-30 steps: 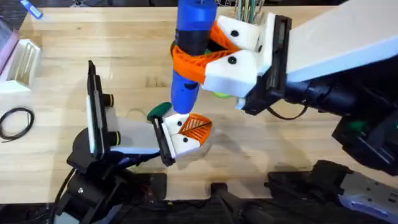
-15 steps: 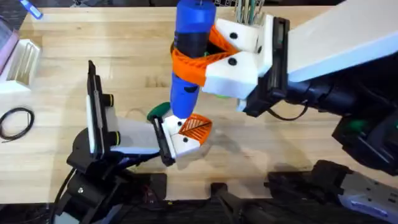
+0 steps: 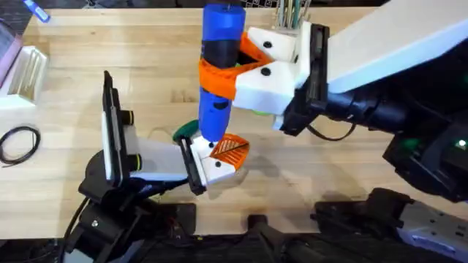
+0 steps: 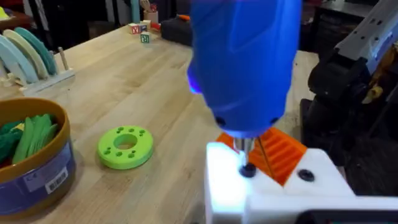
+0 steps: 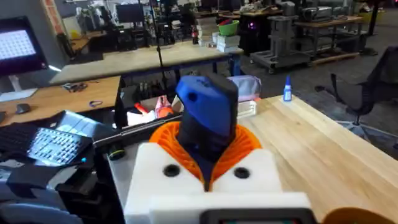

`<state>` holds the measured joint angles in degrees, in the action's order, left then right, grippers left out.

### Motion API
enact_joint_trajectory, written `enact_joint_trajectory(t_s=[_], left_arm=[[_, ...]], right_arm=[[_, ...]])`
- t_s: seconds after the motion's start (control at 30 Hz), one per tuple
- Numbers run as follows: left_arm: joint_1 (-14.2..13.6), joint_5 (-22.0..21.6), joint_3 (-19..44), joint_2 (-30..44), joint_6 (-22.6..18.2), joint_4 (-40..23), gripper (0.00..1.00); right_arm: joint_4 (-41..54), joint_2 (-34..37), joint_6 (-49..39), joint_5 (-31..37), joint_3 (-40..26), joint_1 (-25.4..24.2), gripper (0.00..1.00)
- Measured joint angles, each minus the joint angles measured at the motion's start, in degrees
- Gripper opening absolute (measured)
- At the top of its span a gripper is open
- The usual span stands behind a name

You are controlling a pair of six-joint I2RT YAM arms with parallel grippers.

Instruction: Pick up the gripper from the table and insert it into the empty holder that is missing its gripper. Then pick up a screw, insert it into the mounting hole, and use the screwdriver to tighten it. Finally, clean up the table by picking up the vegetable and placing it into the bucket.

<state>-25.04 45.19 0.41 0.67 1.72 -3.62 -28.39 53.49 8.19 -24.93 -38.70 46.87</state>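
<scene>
The right gripper (image 3: 245, 69), jaws clenched on the screwdriver (image 3: 218, 73), has tilted it straighter over the screw (image 4: 247, 169). Left gripper (image 3: 196, 164) jaws are closed on nothing.

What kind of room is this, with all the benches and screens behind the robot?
Most likely a robotics lab or workshop. Behind the blue screwdriver stand long wooden workbenches, a monitor and a keyboard, and wheeled carts loaded with equipment.
</scene>
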Motion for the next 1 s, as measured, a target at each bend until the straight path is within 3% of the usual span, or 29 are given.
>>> enact_joint_trajectory(t_s=[1.0], left_arm=[[0.00,-0.35,0.00,0.02,0.25,-0.04,0.004]], right_arm=[[-1.11,2.04,1.13,0.04,-0.02,0.00,0.022]])
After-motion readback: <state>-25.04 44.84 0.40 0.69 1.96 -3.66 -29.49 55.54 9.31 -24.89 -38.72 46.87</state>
